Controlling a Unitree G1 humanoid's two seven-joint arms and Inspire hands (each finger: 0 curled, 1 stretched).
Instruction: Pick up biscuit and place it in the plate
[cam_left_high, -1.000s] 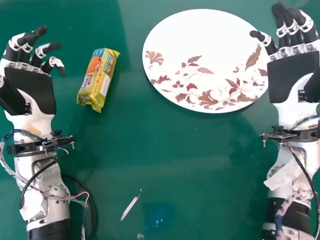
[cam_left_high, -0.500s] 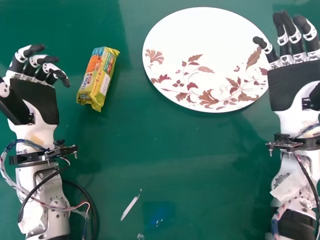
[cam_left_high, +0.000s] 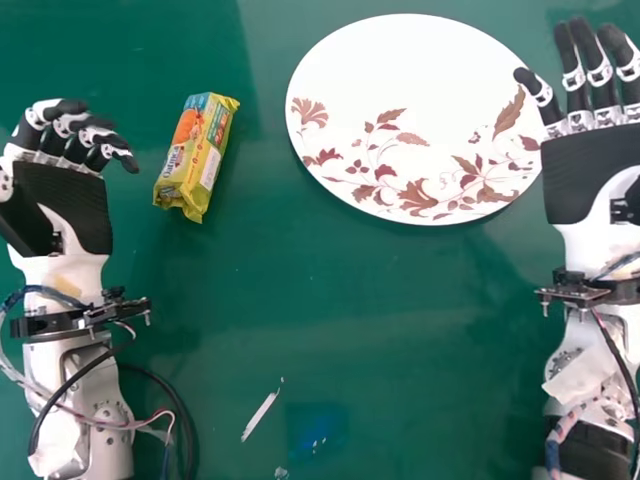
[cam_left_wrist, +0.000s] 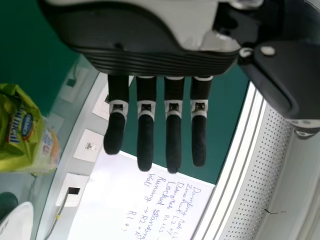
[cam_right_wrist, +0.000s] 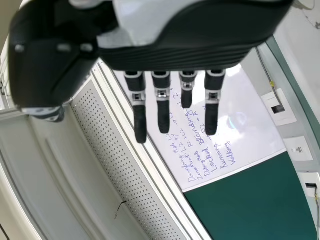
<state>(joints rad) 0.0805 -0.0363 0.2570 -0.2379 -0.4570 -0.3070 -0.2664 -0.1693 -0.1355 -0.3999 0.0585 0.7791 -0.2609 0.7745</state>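
The yellow biscuit packet (cam_left_high: 197, 158) lies slightly tilted on the table in the head view, a short gap to the right of my left hand (cam_left_high: 62, 205). That hand's fingers are relaxed and slightly bent, holding nothing. In the left wrist view my left hand (cam_left_wrist: 150, 60) has its fingers extended, and the biscuit packet (cam_left_wrist: 22, 132) appears beside it. The white oval plate (cam_left_high: 400, 90) with a leaf pattern bears nothing. My right hand (cam_left_high: 597, 175) stands by the plate's right edge, open and holding nothing; in the right wrist view the right hand (cam_right_wrist: 170, 57) has straight fingers.
A green tabletop (cam_left_high: 330, 300) spreads between the arms. A thin white strip (cam_left_high: 261, 416) lies near its front, with small white specks close by. Cables hang beside the left forearm. A whiteboard with handwriting (cam_left_wrist: 145, 200) and wall sockets stand beyond.
Compared with a second ago, my left hand sits slightly lower in the head view, its fingers a little more gathered. My right hand has shifted slightly right. Packet and plate have stayed put.
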